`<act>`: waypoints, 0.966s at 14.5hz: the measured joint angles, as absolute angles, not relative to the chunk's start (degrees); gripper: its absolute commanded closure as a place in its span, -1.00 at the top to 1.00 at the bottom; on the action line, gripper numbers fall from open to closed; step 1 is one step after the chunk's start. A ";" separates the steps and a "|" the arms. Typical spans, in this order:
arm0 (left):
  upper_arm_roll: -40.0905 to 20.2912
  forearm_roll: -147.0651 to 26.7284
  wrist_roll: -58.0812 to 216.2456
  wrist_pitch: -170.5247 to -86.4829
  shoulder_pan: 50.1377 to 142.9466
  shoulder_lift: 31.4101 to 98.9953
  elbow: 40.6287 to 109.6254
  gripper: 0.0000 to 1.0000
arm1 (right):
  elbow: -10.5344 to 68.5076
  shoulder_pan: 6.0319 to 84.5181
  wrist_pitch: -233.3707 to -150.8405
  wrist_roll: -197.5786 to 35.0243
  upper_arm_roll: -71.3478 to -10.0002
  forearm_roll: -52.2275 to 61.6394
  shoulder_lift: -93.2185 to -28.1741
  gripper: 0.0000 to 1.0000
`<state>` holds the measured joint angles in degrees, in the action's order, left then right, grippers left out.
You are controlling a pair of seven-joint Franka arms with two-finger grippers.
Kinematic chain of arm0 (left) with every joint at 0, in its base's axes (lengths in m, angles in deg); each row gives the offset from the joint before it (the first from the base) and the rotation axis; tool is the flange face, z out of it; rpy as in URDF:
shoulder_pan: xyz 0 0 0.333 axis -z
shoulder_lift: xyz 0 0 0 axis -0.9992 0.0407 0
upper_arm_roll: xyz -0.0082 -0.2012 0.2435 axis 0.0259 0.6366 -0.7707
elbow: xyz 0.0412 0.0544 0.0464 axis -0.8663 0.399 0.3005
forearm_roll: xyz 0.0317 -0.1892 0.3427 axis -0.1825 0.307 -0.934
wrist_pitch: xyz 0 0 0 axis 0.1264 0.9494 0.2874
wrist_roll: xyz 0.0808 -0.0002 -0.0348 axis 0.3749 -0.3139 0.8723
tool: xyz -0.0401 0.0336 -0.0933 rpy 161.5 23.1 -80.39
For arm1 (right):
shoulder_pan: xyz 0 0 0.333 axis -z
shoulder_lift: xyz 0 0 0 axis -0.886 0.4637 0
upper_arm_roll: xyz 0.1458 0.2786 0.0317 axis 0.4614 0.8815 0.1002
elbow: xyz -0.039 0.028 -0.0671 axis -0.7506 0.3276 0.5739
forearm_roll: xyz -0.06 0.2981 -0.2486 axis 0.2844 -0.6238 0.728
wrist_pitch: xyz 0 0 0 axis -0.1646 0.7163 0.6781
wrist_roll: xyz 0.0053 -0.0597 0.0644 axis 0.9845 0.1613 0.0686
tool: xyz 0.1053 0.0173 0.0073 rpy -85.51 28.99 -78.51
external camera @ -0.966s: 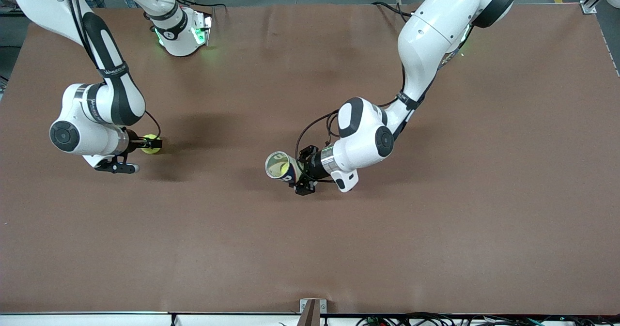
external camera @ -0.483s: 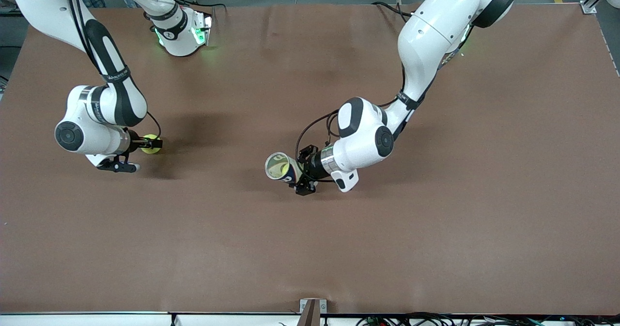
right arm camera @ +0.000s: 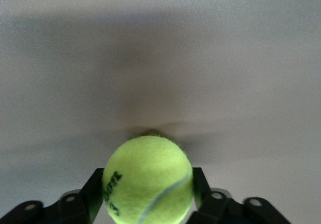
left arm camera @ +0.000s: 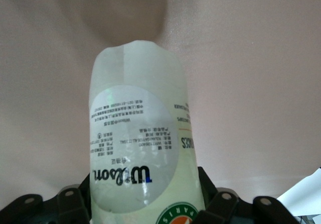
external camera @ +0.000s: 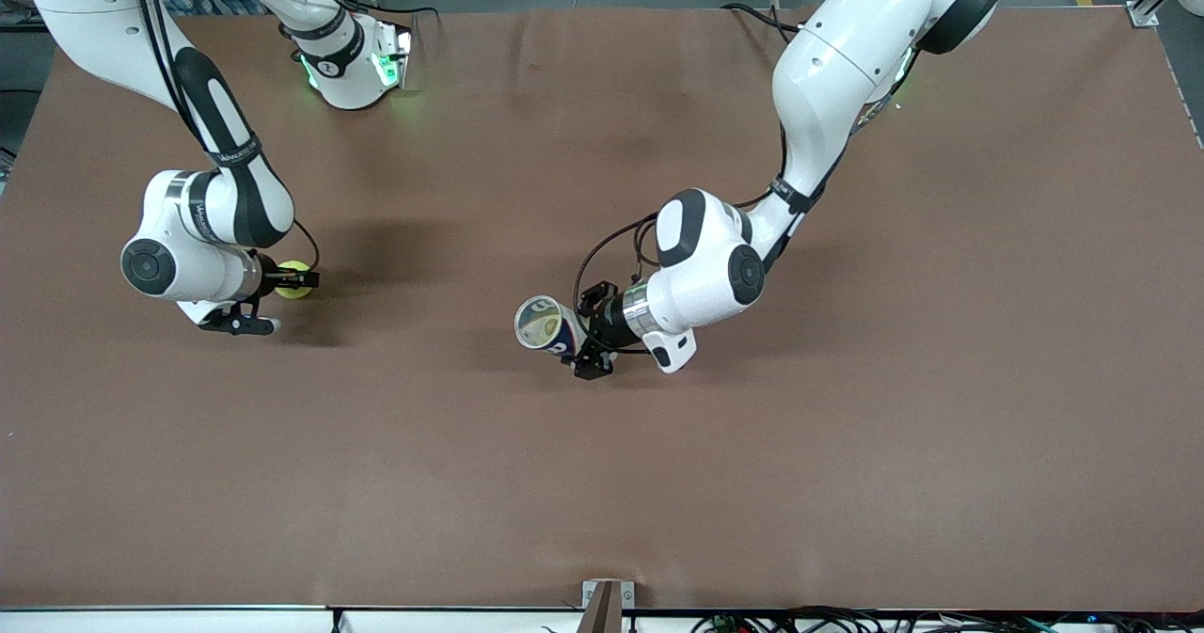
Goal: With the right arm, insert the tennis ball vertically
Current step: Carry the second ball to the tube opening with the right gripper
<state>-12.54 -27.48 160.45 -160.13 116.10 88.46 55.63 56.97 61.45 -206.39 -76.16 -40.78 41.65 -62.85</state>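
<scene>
The right gripper (external camera: 299, 281) is clenched on the tennis ball (external camera: 292, 278), low at the brown table (external camera: 602, 482) toward the right arm's end; in the right wrist view its black fingers (right arm camera: 200, 189) press both sides of the yellow ball (right arm camera: 148, 180). The Wilson ball can (external camera: 547, 324), well apart from the ball toward the left arm's end, is tilted with its open mouth up, grasped by the left gripper (external camera: 581, 332) around its body (left arm camera: 140, 158)
</scene>
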 measured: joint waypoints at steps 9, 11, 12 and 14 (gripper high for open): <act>-12.54 -27.49 160.46 -160.13 116.11 88.47 55.62 0.52 | 49.44 54.78 -189.16 -73.51 -39.80 41.64 -68.87 -0.21; -12.55 -27.49 160.46 -160.13 116.11 88.47 55.63 0.51 | 43.11 50.93 -179.87 -67.97 -39.63 41.61 -71.42 -0.22; -12.54 -27.49 160.47 -160.13 116.12 88.47 55.63 0.50 | 40.09 48.74 -176.63 -64.59 -39.53 41.41 -72.10 -0.23; -12.54 -27.49 160.51 -160.13 116.13 88.47 55.63 0.44 | 35.20 43.68 -173.61 -56.42 -39.39 39.31 -72.34 -0.25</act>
